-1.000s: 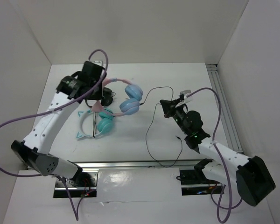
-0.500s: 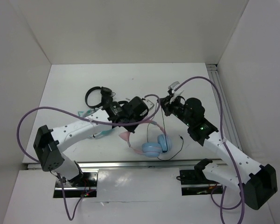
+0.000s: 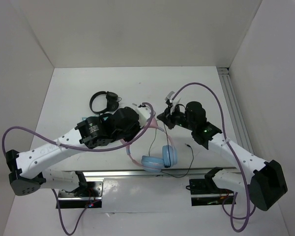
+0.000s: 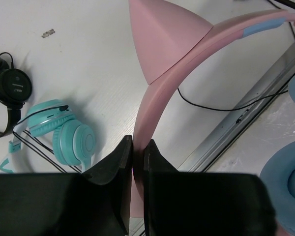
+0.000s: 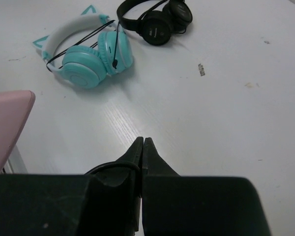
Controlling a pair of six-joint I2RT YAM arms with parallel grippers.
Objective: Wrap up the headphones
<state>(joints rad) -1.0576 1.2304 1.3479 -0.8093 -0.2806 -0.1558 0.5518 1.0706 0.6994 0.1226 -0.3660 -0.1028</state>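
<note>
Headphones, pink cat-ear headband, blue cups: lower centre of top view, at near edge of table | left gripper: clamped on headband | right gripper: pinched on black cable | teal pair, black pair: upper left of right wrist view, side by side.

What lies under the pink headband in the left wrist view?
Beneath the headphones' pink headband: white table, the black cable and the metal rail. The band covers where the cable passes behind it.

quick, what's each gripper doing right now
Left gripper: shut on the pink headband.
Right gripper: shut on the cable.
</note>
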